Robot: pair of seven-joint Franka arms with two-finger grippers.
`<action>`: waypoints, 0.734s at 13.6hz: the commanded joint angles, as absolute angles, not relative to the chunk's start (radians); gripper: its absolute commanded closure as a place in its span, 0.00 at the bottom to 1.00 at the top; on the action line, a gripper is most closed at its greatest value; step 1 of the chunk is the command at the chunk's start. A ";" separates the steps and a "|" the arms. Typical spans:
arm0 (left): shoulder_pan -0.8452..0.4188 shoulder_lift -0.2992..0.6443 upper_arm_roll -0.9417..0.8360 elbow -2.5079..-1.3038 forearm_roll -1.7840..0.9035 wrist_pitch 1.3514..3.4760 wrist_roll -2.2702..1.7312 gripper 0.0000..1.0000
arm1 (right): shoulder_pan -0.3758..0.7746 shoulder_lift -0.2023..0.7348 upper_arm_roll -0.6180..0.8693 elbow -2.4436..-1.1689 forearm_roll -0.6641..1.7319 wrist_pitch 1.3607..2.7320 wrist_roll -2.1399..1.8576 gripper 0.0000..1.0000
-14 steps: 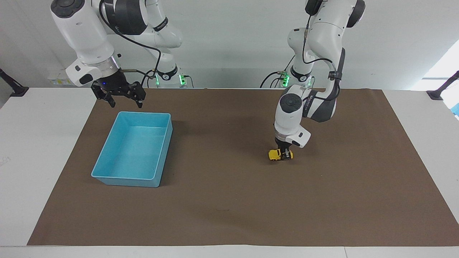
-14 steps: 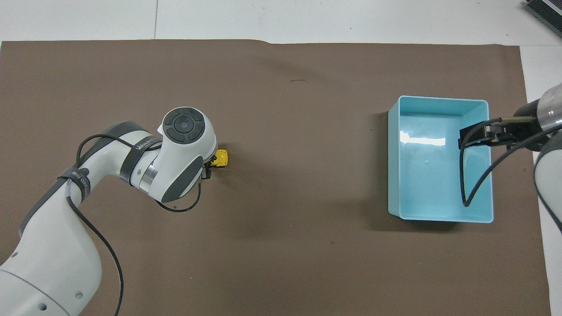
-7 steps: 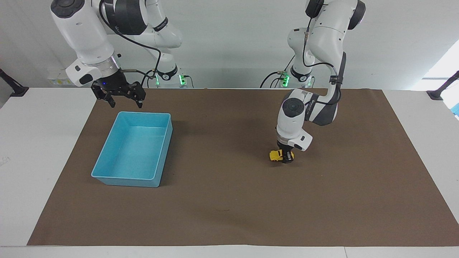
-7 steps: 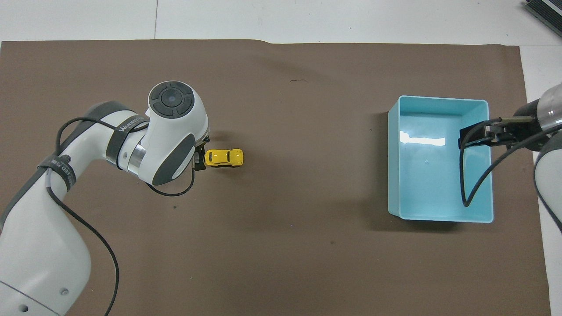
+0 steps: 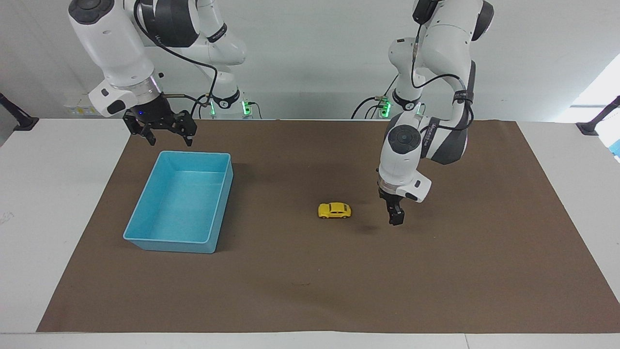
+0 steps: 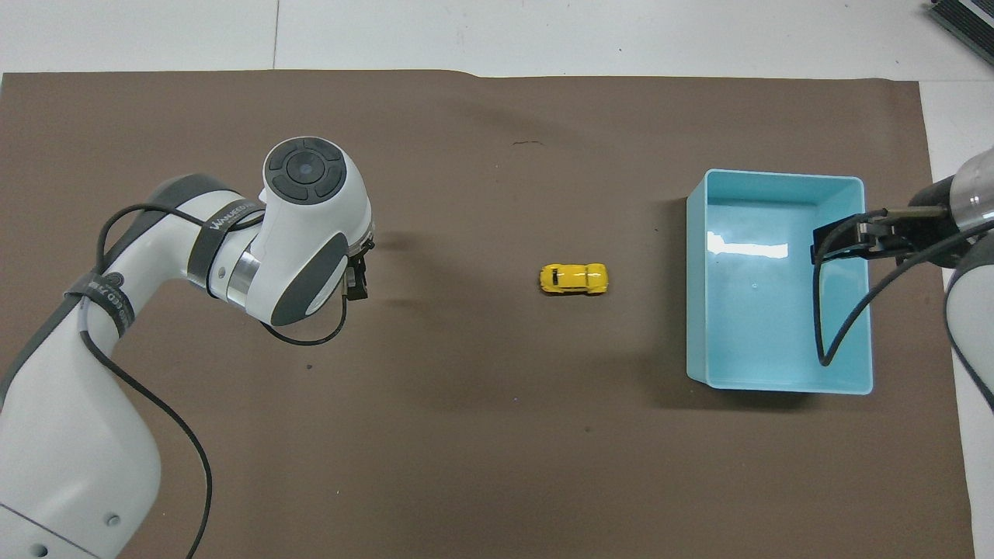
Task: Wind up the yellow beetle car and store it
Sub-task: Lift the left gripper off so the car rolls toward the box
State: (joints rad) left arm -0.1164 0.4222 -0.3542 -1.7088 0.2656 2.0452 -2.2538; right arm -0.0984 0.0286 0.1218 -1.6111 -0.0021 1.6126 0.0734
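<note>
On the brown mat [image 5: 436, 271] we see the yellow beetle car [image 5: 334, 210] free between the spread, empty left gripper [image 5: 396, 217] and the blue bin [image 5: 145, 240]. The right gripper [image 5: 164, 131] waits spread over the bin's rim; the car may hit the wall or veer aside.

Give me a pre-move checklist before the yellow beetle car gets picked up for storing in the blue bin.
1. Yellow beetle car on its wheels on the brown mat: ok.
2. Car free of both tools: ok.
3. Left tool open, over the mat beside the car: ok.
4. Right tool open, over the blue bin's side away from the car: ok.
5. Bin holds nothing, ready to receive: ok.
6. Car at rest, not rolling: no, it is rolling.
</note>
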 commanded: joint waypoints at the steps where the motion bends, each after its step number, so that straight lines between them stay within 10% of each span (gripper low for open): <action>1: -0.123 0.414 -0.348 -1.678 0.245 2.034 -2.224 0.00 | -0.112 0.018 0.126 -1.615 0.021 1.617 0.057 0.00; 10: -0.130 0.384 -0.350 -1.643 0.235 2.033 -1.984 0.00 | -0.112 0.018 0.126 -1.615 0.021 1.617 0.057 0.00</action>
